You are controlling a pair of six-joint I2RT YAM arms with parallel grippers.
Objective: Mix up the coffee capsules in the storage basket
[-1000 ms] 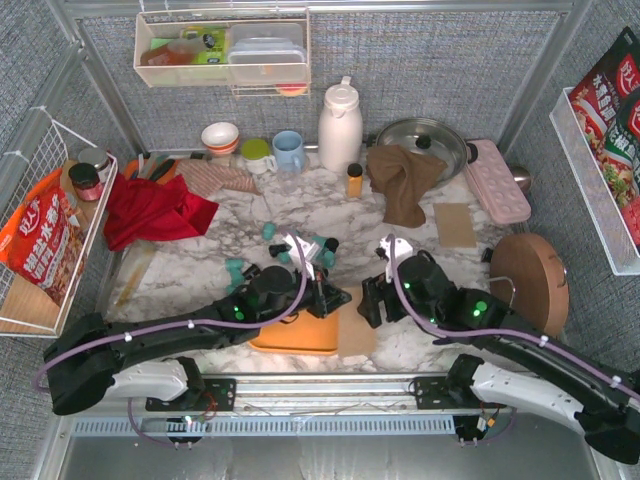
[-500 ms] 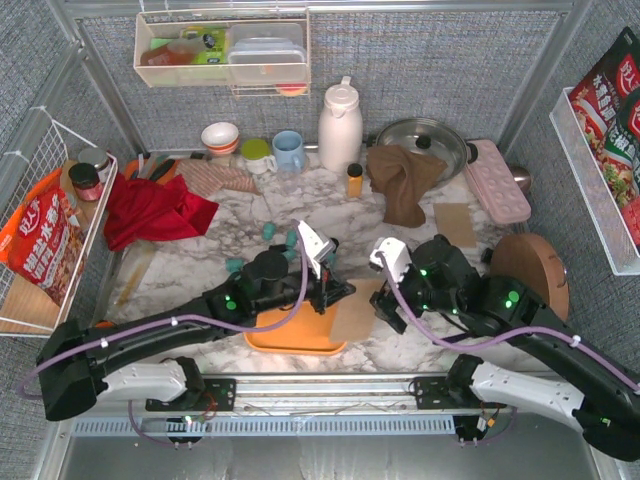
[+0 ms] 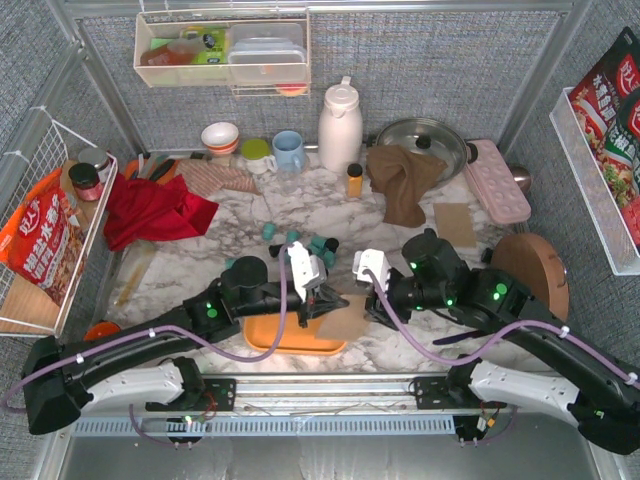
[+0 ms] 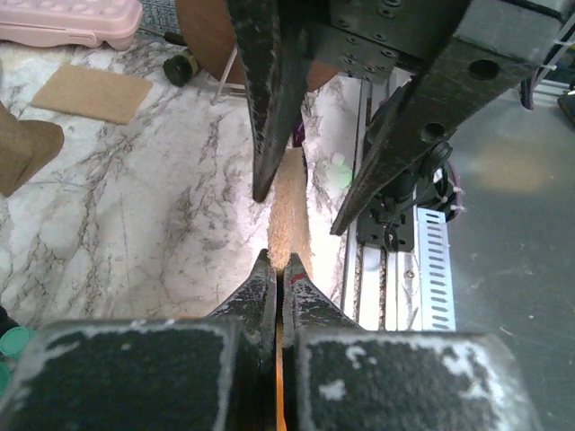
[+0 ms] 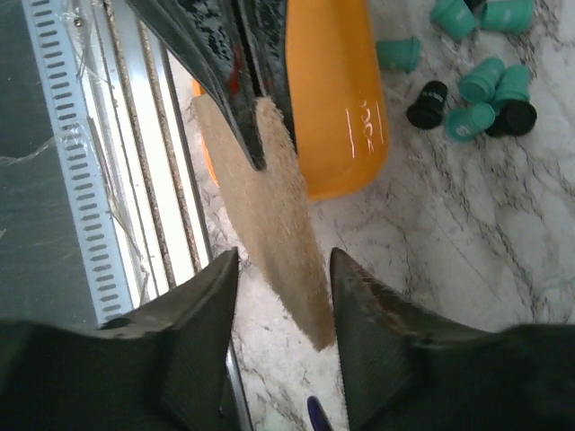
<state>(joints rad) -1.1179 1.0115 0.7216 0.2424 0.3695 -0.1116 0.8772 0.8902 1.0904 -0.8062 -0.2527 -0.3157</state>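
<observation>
My right gripper (image 5: 284, 259) stands spread astride one end of a tan mat (image 5: 278, 197). Just beyond, my left gripper (image 4: 278, 262), pressed together, pinches the mat by its other end. The coffee capsules (image 5: 481, 81), teal and black, lie on the marble (image 5: 467, 233) past the basket.

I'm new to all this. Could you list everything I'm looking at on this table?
coffee capsules: around ten, mostly teal, some black, loose behind the basket
storage basket: one, orange, near edge, centre
tan pad: two, one between the two grippers, right of the basket, one by the pink tray
jug: one, white, back centre
lidded pan: one, steel, back right
red cloth: one, left
brown cloth: one, by the pan
mug: one, blue, back
pink tray: one, right
wooden board: one, round, brown, right
left gripper: black, shut on the pad
right gripper: black, open, fingers either side of the pad's free end
</observation>
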